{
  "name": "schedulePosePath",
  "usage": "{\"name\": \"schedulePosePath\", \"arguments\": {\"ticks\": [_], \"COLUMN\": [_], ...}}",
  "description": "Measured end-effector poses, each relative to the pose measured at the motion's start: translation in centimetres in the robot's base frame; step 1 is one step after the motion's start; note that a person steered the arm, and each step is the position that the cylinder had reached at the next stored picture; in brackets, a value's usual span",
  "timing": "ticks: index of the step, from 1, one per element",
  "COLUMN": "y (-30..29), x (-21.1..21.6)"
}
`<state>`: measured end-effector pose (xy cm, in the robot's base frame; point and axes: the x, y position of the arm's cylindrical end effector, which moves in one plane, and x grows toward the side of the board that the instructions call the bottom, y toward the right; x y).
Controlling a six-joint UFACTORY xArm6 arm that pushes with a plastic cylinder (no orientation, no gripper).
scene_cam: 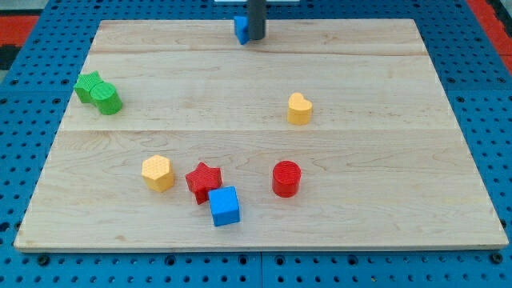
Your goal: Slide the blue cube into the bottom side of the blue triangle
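Observation:
The blue cube point(225, 206) sits near the view's bottom, touching the lower right of a red star point(202, 180). The blue triangle point(240, 30) is at the view's top centre, partly hidden behind my dark rod. My tip point(255, 38) rests right against the triangle's right side, far from the blue cube.
A yellow hexagon point(158, 172) lies left of the red star. A red cylinder point(286, 178) is to the cube's upper right. A yellow heart-shaped block point(299, 109) sits right of centre. A green star point(88, 85) and green cylinder point(106, 99) touch at the left. The wooden board point(448, 200) rests on a blue pegboard.

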<state>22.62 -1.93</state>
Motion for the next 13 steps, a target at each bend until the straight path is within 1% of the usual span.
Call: {"name": "schedulePosePath", "arguments": {"ticks": [1,2,3,4,5,6,7,8,10,11,12,13], "y": [2.7,6.1,12.0,21.4,23.5,20.3,15.8,14.6,-1.1,0.2,-1.6,-3.2], "x": [3.4,11.7,15.7,20.3,30.9,37.6,39.2,39.3,39.2,36.7,34.4,37.8]}}
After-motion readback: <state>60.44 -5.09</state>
